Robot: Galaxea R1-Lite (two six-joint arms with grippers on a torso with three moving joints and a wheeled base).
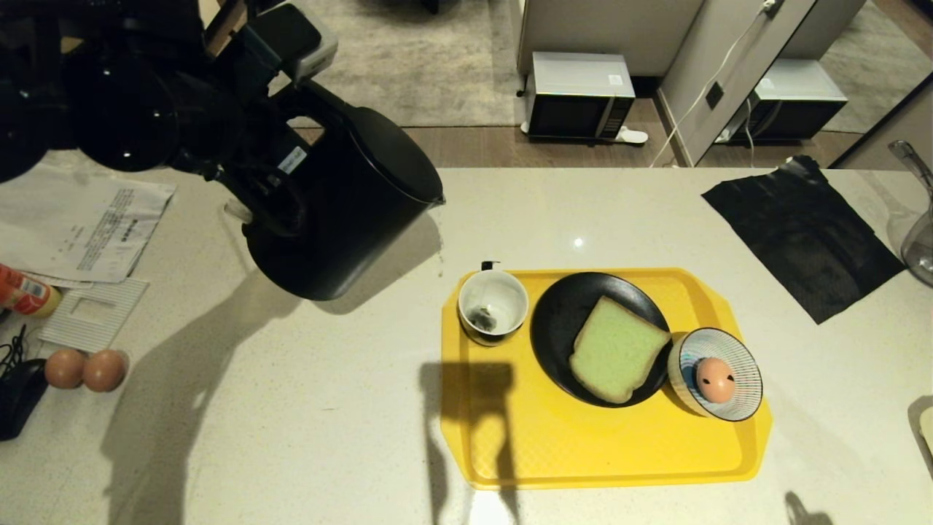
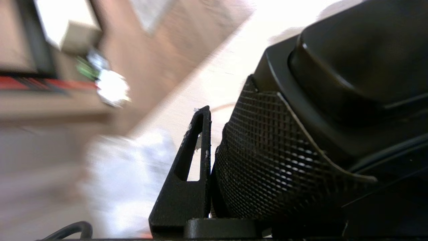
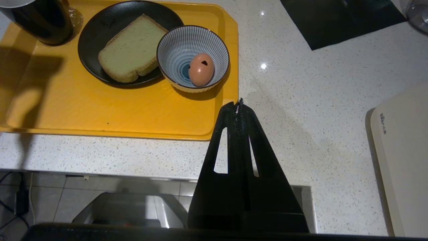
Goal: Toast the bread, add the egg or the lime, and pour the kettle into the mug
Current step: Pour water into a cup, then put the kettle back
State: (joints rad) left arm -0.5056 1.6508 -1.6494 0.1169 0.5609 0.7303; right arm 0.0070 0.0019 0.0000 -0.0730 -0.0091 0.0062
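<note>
**Left claw held the kettle tilted, away from the mug**

Left claw [image 1: 273,193] was clamped on the handle of the black kettle [image 1: 350,211], which hung in the air over the counter [image 1: 291,437], tipped with its lid and spout leaning toward the yellow tray [image 1: 598,452]. From the wrist, one finger [image 2: 194,157] lay pressed against the textured grip of the handle.

The mug [image 1: 493,306] stood at the far-left corner of the tray, well apart from the spout, lying to the right of it and nearer the robot. It was upright, with something dark at the bottom. To my eye the pour was already over; the kettle needed to be tipped back upright and set down on the counter.

Beside the mug, the bread [image 1: 616,348] lay flat on a black plate [image 1: 561,328], and the spotted egg [image 1: 715,379] sat in a striped bowl [image 1: 743,368] just beside that.

Right claw [image 3: 239,107] hung clenched and empty off the tray's near-right edge, idle.
</note>
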